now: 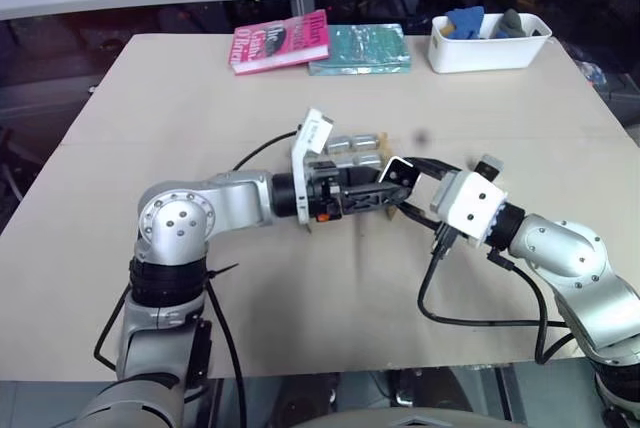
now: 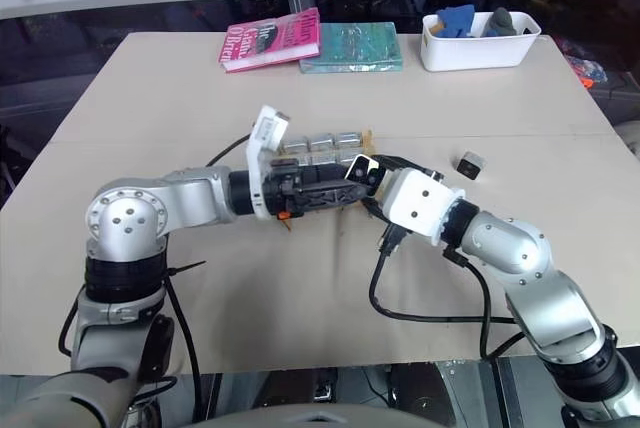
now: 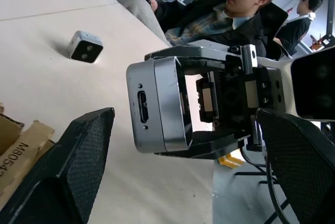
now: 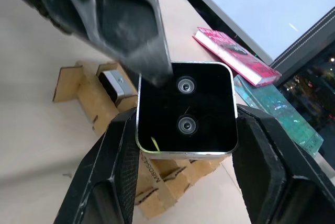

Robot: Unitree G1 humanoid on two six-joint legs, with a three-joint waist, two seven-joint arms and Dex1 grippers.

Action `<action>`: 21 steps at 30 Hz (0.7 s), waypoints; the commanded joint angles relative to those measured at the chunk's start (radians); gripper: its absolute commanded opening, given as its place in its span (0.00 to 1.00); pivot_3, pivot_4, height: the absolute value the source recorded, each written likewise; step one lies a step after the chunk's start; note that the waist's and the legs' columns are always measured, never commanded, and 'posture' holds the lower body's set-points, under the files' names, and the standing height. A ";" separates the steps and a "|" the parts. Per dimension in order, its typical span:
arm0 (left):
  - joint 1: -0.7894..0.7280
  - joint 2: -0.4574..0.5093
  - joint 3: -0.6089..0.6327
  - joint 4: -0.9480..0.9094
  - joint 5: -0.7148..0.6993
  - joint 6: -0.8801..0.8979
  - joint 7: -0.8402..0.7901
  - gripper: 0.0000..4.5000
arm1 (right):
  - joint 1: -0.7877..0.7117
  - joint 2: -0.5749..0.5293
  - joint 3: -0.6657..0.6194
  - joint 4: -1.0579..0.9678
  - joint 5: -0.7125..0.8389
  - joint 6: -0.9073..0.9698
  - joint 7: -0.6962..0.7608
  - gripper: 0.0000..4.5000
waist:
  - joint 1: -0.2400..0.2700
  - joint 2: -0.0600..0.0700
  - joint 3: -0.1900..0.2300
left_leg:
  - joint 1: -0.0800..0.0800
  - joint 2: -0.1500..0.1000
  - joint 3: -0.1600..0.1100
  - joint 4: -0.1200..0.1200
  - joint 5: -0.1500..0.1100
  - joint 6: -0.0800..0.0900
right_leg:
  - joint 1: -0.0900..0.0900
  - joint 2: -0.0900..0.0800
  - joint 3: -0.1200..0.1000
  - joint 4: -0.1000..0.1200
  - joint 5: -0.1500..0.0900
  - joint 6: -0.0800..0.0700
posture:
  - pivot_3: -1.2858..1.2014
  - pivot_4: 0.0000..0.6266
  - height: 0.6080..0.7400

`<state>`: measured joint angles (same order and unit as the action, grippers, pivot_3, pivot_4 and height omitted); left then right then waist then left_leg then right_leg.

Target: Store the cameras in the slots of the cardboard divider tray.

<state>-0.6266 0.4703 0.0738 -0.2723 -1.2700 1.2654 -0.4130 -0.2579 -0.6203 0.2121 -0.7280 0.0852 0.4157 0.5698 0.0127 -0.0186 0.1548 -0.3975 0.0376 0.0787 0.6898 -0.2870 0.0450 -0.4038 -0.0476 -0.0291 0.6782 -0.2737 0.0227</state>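
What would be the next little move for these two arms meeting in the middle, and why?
Probably the open left gripper closes on the small silver-grey boxy camera that the right gripper holds between its fingers. The left fingers already flank it, and the brown cardboard divider tray sits just behind, some slots already holding cameras.

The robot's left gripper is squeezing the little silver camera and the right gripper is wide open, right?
No, swapped. The right gripper is squeezing the camera, as the right wrist view shows. The left gripper is wide open around it.
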 commanded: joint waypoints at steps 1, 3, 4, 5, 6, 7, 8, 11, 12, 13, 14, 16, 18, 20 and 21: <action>-0.031 -0.016 0.024 0.013 -0.041 0.004 0.026 0.81 | -0.021 0.011 -0.001 -0.061 -0.012 0.006 -0.002 0.44 | 0.000 0.000 0.000 | 0.000 0.000 0.000 0.000 0.000 0.000 | 0.000 0.000 0.000 0.000 0.000 0.000 | 0.52 0.24 1.00; -0.037 -0.021 0.026 0.020 -0.051 0.003 0.036 0.62 | -0.019 0.014 0.000 -0.069 -0.012 0.012 0.000 0.44 | 0.000 0.000 0.000 | 0.000 0.000 0.000 0.000 0.000 0.000 | 0.000 0.000 0.000 0.000 0.000 0.000 | 0.52 0.24 1.00; -0.040 -0.022 0.027 0.024 -0.055 0.002 0.040 0.50 | -0.018 0.015 0.000 -0.071 -0.011 0.014 0.002 0.44 | 0.000 0.000 0.000 | 0.000 0.000 0.000 0.000 0.000 0.000 | 0.000 0.000 0.000 0.000 0.000 0.000 | 0.52 0.24 1.00; -0.042 -0.023 0.028 0.027 -0.060 0.002 0.044 0.40 | -0.015 0.015 -0.002 -0.074 -0.006 0.018 0.006 0.44 | 0.000 0.000 0.000 | 0.000 0.000 0.000 0.000 0.000 0.000 | 0.000 0.000 0.000 0.000 0.000 0.000 | 0.52 0.24 1.00; -0.044 -0.023 0.029 0.029 -0.064 0.002 0.047 0.27 | -0.013 0.014 -0.004 -0.075 0.000 0.022 0.010 0.44 | -0.001 0.000 0.000 | 0.000 0.000 0.000 0.000 0.000 0.000 | 0.000 0.000 0.000 0.000 0.000 0.000 | 0.52 0.24 1.00; -0.045 -0.022 0.030 0.030 -0.069 0.001 0.047 0.17 | -0.011 0.013 -0.008 -0.076 0.010 0.026 0.017 0.44 | -0.001 0.000 0.000 | 0.000 0.000 0.000 0.000 0.000 0.000 | 0.000 0.000 0.000 0.000 0.000 0.000 | 0.52 0.24 1.00; -0.047 -0.022 0.033 0.032 -0.076 0.001 0.050 0.17 | -0.009 0.014 -0.015 -0.077 0.028 0.034 0.026 0.44 | -0.001 0.000 0.000 | 0.000 0.000 0.000 0.000 0.000 0.000 | 0.000 0.000 0.000 0.000 0.000 0.000 | 0.52 0.24 1.00; -0.052 -0.016 0.042 0.033 -0.084 -0.008 0.043 0.17 | -0.010 0.021 -0.034 -0.079 0.057 0.047 0.034 0.74 | -0.001 0.000 0.000 | 0.000 0.000 0.000 0.000 0.000 0.000 | 0.000 0.000 0.000 0.000 0.000 0.000 | 0.52 0.24 1.00; -0.052 -0.010 0.043 0.029 -0.076 -0.016 0.035 0.17 | -0.010 0.021 -0.036 -0.081 0.060 0.053 0.033 0.84 | -0.001 0.000 0.000 | 0.000 0.000 0.000 0.000 0.000 0.000 | 0.000 0.000 0.000 0.000 0.000 0.000 | 0.52 0.24 1.00; -0.050 -0.002 0.044 0.028 -0.059 -0.027 0.023 0.17 | -0.005 0.016 -0.037 -0.084 0.056 0.058 0.032 0.95 | -0.001 0.000 0.000 | 0.000 0.000 0.000 0.000 0.000 0.000 | 0.000 0.000 0.000 0.000 0.000 0.000 | 0.52 0.24 1.00; -0.047 0.009 0.042 0.025 -0.035 -0.044 0.003 0.17 | 0.003 0.011 -0.039 -0.087 0.047 0.062 0.027 0.98 | -0.001 0.000 0.000 | 0.000 0.000 0.000 0.000 0.000 0.000 | 0.000 0.000 0.000 0.000 0.000 0.000 | 0.52 0.24 1.00; -0.040 0.054 0.021 0.014 0.063 -0.111 -0.059 0.17 | 0.043 0.005 -0.081 -0.107 0.076 0.095 0.024 0.98 | 0.000 0.000 0.000 | 0.000 0.000 0.000 0.000 0.000 0.000 | 0.000 0.000 0.000 0.000 0.000 0.000 | 0.52 0.24 1.00; -0.036 0.104 -0.012 0.018 0.174 -0.205 -0.152 0.17 | 0.092 0.026 -0.168 -0.137 0.155 0.156 0.016 0.98 | 0.001 0.000 0.000 | 0.000 0.000 0.000 0.000 0.000 0.000 | 0.000 0.001 -0.001 0.000 0.000 0.000 | 0.52 0.24 1.00; -0.051 0.187 -0.070 0.071 0.282 -0.278 -0.298 0.17 | 0.162 0.031 -0.292 -0.165 0.265 0.193 0.040 0.98 | 0.002 0.000 0.000 | -0.001 -0.001 0.000 -0.001 0.000 0.000 | 0.000 0.001 -0.001 -0.001 0.000 0.000 | 0.52 0.24 1.00; -0.063 0.220 -0.103 0.102 0.343 -0.328 -0.365 0.17 | 0.205 0.038 -0.363 -0.178 0.344 0.200 0.060 0.98 | 0.001 0.000 0.000 | 0.000 -0.001 0.000 -0.001 0.000 0.000 | 0.000 0.001 -0.001 -0.001 0.000 0.000 | 0.52 0.24 1.00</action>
<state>-0.6619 0.6495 0.0137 -0.1990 -1.0281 1.0377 -0.6438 -0.0908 -0.5893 -0.0203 -0.8404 0.3031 0.5943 0.6056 0.0138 -0.0185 0.1548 -0.3975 0.0368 0.0801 0.6886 -0.2870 0.0450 -0.4038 -0.0468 -0.0302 0.6775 -0.2738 0.0225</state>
